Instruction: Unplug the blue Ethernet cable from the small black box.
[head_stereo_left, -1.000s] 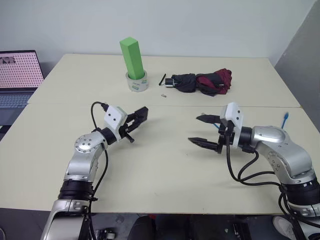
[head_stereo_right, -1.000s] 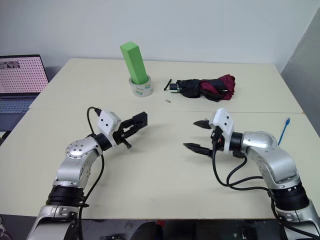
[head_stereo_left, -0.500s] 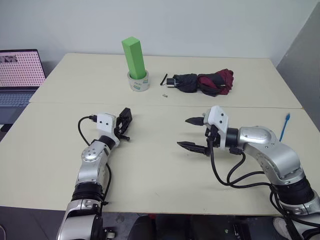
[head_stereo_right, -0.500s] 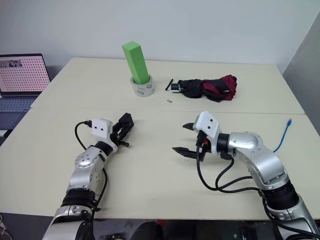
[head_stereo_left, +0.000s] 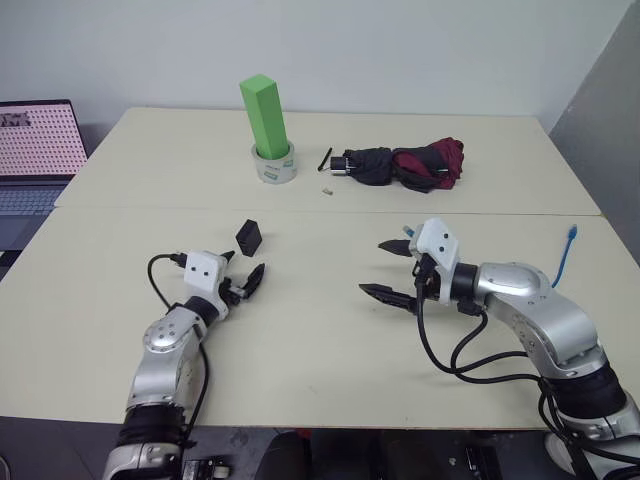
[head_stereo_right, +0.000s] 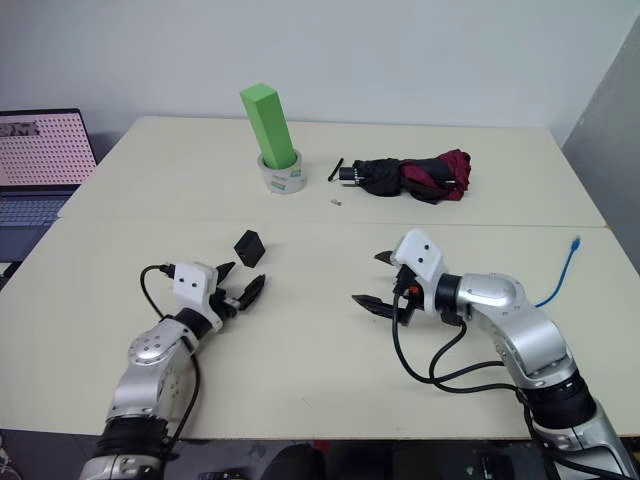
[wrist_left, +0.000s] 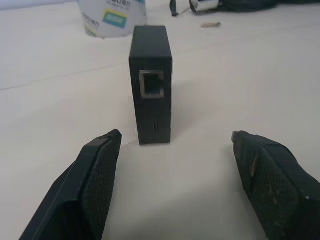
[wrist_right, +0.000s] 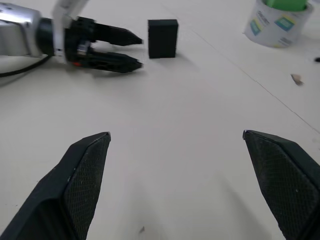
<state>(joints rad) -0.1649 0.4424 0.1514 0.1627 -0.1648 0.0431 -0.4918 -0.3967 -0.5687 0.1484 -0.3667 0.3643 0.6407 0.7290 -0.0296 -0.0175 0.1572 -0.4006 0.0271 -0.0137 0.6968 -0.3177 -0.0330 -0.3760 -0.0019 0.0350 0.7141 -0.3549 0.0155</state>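
Note:
The small black box (head_stereo_left: 250, 236) stands upright on the table, alone, its port (wrist_left: 151, 83) showing with nothing in it. My left gripper (head_stereo_left: 243, 280) is open just in front of the box, its fingers (wrist_left: 95, 180) spread to either side and clear of it. The blue Ethernet cable (head_stereo_left: 567, 250) lies on the right of the table, one tip (head_stereo_right: 575, 241) near the edge and the rest running behind my right arm, with a blue end by the right gripper. My right gripper (head_stereo_right: 370, 280) hovers open mid-table with nothing between its fingers (wrist_right: 82, 175); the right wrist view shows the box (wrist_right: 162, 37) and the left gripper (wrist_right: 132, 50) ahead of it.
A white tape roll (head_stereo_left: 272, 165) holding a tall green block (head_stereo_left: 264, 112) stands at the back. A folded black-and-maroon umbrella (head_stereo_left: 405, 165) lies to its right, a small scrap (head_stereo_left: 327, 189) in front. A laptop (head_stereo_left: 35, 150) sits at the left.
My left gripper has opened, let go of the black box and drawn back and down toward me. The box now stands free on the table. The right gripper stays open.

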